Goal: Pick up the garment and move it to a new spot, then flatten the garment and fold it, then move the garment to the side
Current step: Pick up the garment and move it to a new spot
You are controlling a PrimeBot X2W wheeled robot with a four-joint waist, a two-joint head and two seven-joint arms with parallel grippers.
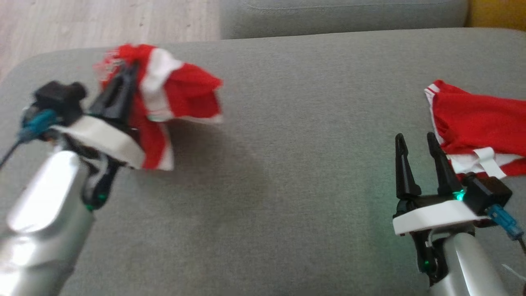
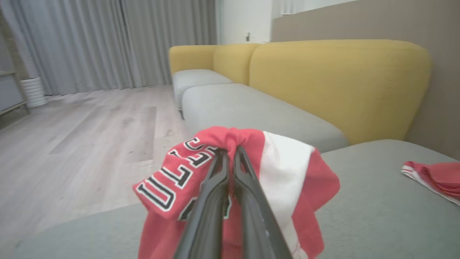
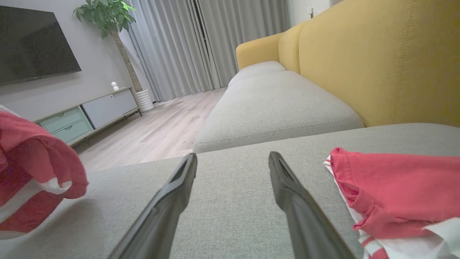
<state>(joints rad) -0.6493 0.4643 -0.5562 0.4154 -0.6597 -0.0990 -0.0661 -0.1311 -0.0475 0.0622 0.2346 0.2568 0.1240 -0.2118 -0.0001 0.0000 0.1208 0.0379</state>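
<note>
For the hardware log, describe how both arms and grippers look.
Shiny silver forearms end in white collars. The left gripper and right gripper each have two long, tapering black fingers, plus a black block with a blue cable plug and green light.

We find the red and white garment point(image 1: 181, 94) blurred in the head view, its outline smeared; the left claw point(image 1: 125, 72) is equally soft. In the left wrist view the claw's fingers point(image 2: 212, 201) cover part of the lettering point(image 2: 169, 180), which we cannot read whole, and the bottom edge cuts the cloth. The second red garment point(image 1: 476, 119) runs off the head view's right edge.
</note>
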